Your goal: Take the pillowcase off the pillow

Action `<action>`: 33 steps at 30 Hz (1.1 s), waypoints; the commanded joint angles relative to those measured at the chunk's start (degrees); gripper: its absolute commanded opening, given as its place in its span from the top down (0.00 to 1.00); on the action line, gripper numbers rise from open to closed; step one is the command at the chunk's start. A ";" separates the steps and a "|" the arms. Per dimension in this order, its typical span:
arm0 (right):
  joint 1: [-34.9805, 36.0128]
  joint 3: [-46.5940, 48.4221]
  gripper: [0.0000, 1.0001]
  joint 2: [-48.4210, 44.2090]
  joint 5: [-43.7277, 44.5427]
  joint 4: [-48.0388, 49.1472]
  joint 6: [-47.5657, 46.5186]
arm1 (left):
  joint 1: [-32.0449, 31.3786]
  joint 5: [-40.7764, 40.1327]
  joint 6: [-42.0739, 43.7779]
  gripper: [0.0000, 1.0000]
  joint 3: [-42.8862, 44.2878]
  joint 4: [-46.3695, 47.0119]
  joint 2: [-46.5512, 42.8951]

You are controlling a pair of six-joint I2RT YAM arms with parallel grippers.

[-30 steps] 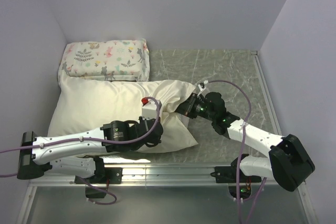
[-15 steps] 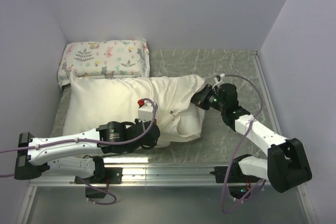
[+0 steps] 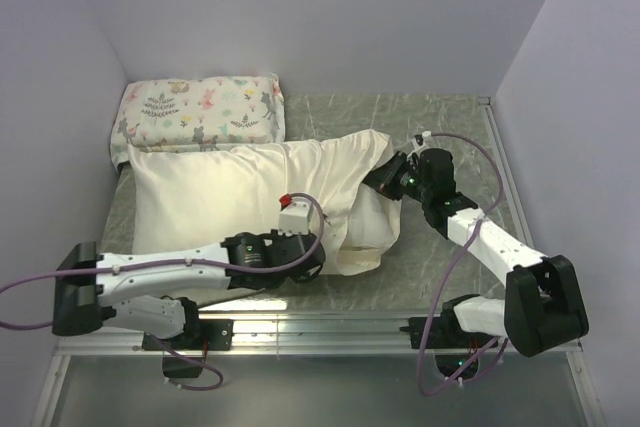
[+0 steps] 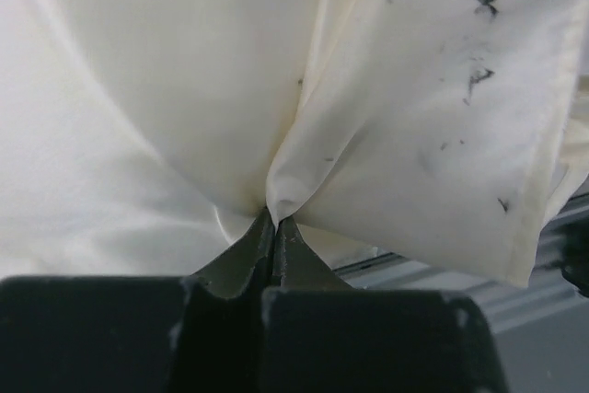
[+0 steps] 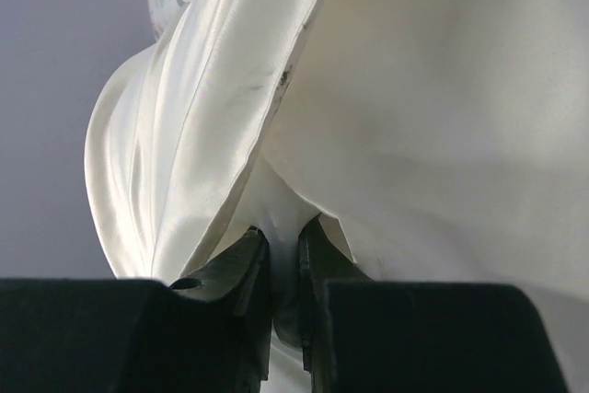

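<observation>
- Two pinches hold the pillowcase (image 3: 230,197). Over the last second its left edge has slid rightward on the tabletop (image 3: 440,127), baring grey surface by the left wall, just in front of the printed pillow (image 3: 200,112).
- The left claw (image 4: 276,218) has mainly sunk lower, barely shifting sideways. Its fingers are closed narrow on a puckered fold of cream fabric near the front edge.
- Further right, the right claw (image 5: 282,227) has drawn outward and toward the back, also clamped narrow on a gathered ridge at the sack's right end, which now looks stretched.
- My reading is that the whole bundle was dragged as one body. The pillow seems to sit inside the sack as snugly as before, so the stripping has barely started, and something will have to hold the filling back.
- Hidden on the left: no bright-white pillow surface can be picked out from above.
- Centre: in the left wrist view, the paler sheet beside the smudged, hemmed flap could be pillow or overexposed case; I cannot tell.
- Right: whether that claw has caught only the sack or a pillow corner too is not visible.
</observation>
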 commanded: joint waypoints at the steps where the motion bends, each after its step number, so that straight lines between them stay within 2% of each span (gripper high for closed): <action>1: 0.27 1.08 0.95 -2.99 5.49 6.90 -0.92 | 1.38 3.46 1.94 1.00 -1.70 2.83 5.26; 4: 2.46 1.24 0.93 -5.36 5.48 5.59 -2.31 | 2.54 5.22 3.96 0.98 -1.71 8.99 7.29; 6: 5.09 3.08 0.92 -5.89 8.89 1.38 -3.99 | 2.54 5.74 5.10 0.86 -1.44 11.88 7.82; 7: 5.80 3.44 0.91 -5.90 9.26 0.58 -4.96 | 2.54 5.83 5.37 0.75 -0.92 12.42 8.00; 13: 7.47 3.44 0.92 -7.64 10.92 -1.26 -5.92 | 1.49 6.54 7.66 0.49 4.17 11.12 9.41; 21: 8.62 2.66 0.96 -13.89 13.65 -6.02 -8.65 | -0.01 7.94 11.43 0.43 13.58 6.36 2.91; 24: 9.24 2.30 0.97 -15.47 14.62 -6.54 -9.18 | -0.45 8.56 13.54 0.36 17.62 6.19 1.76; 25: 9.41 2.30 0.98 -15.82 14.88 -6.72 -9.18 | -0.45 7.86 14.07 0.30 19.28 6.10 1.76; 27: 9.50 2.74 1.00 -16.35 14.97 -7.33 -9.62 | -0.45 7.07 15.48 0.25 22.27 5.22 2.63; 30: 10.02 3.35 1.00 -17.75 15.32 -8.30 -10.06 | 1.12 2.94 17.41 0.18 27.53 3.29 5.53; 33: 10.73 4.23 1.00 -18.90 15.94 -9.35 -10.24 | 5.16 5.12 21.27 0.15 30.19 4.51 9.13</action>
